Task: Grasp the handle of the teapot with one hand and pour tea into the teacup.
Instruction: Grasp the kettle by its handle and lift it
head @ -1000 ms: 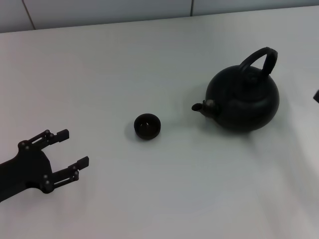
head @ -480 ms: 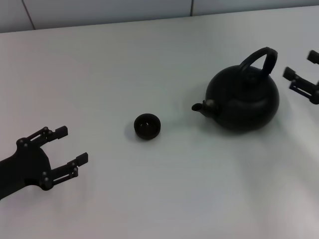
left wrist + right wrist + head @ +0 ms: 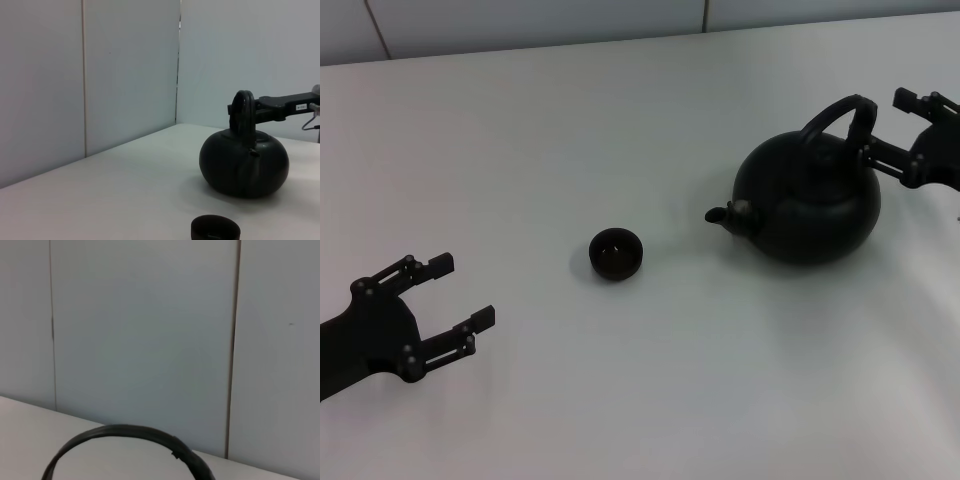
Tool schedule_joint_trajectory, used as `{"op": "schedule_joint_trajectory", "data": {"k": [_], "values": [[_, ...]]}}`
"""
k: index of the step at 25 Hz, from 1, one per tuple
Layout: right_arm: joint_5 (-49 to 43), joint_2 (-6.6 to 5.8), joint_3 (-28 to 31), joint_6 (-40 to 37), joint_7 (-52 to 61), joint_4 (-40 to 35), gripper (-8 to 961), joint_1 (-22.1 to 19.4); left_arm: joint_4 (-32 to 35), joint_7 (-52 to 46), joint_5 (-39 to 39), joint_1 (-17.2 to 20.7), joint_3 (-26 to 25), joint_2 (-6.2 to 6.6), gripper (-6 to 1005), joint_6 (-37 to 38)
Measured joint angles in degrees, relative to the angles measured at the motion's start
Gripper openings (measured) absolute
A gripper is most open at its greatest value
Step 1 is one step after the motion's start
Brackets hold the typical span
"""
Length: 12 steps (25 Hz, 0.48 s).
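Note:
The matte-black teapot (image 3: 810,200) stands upright at the right of the white table, spout pointing left toward the small dark teacup (image 3: 615,253). Its arched handle (image 3: 842,113) rises over the lid. My right gripper (image 3: 886,125) is open, level with the handle and just to its right, one finger close to the band, not closed on it. The left wrist view shows the teapot (image 3: 245,162), the handle (image 3: 243,117), the teacup (image 3: 215,231) and the right gripper's finger (image 3: 280,104) beside the handle. The right wrist view shows only the handle's arc (image 3: 125,432). My left gripper (image 3: 465,291) is open and empty at the front left.
The white table (image 3: 620,120) ends at a pale panelled wall (image 3: 520,20) along its far edge. Bare tabletop lies between the teacup and the teapot and in front of both.
My right gripper came in from the right edge and moved left and farther back, up to the teapot's handle. My left gripper stayed nearly still at the front left. Teapot and teacup have not moved.

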Motion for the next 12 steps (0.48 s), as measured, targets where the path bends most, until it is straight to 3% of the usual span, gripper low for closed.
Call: {"op": "schedule_joint_trajectory", "data": {"k": [12], "values": [[0.0, -0.09, -1.7, 1.2, 0.9, -0.1, 732, 1.2, 0.0, -0.1, -0.5, 0.0, 0.0, 0.00, 801, 0.1]]}}
